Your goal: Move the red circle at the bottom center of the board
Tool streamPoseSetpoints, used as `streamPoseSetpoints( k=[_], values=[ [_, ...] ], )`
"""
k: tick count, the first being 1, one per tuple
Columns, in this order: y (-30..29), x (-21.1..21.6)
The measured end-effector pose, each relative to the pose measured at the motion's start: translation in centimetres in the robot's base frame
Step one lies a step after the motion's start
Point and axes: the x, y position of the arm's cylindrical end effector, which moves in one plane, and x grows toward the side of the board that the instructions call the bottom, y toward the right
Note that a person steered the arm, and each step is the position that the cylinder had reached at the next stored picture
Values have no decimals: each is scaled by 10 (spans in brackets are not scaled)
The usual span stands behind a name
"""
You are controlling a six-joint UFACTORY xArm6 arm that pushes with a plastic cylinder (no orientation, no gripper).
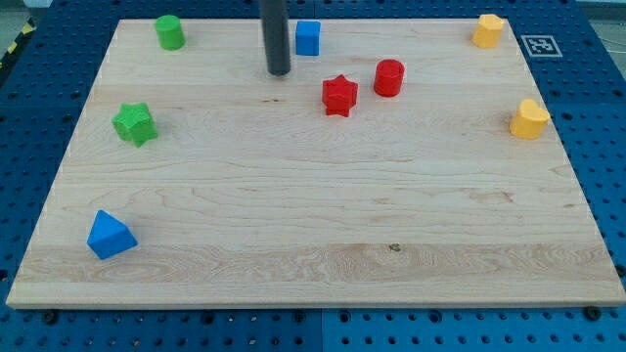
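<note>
The red circle (388, 77), a short red cylinder, stands on the wooden board (313, 225) in the upper middle, right of centre. A red star (339, 95) lies just to its left and a little lower, apart from it. My tip (279, 72) is at the end of the dark rod coming down from the view's top. It rests on the board left of the red star and well left of the red circle, touching neither. A blue cube (308, 37) sits just to the right of the rod, near the top edge.
A green cylinder (170, 31) is at the top left, a green star (135, 123) at the left, a blue triangular block (110, 235) at the lower left. Two yellow blocks sit at the top right (488, 30) and right edge (529, 119).
</note>
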Motion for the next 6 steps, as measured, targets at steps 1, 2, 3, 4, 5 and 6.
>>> streamPoseSetpoints(
  k=[1, 2, 3, 4, 5, 6],
  values=[
    [35, 0],
    [72, 0],
    [101, 0],
    [101, 0],
    [109, 0],
    [130, 3]
  ],
)
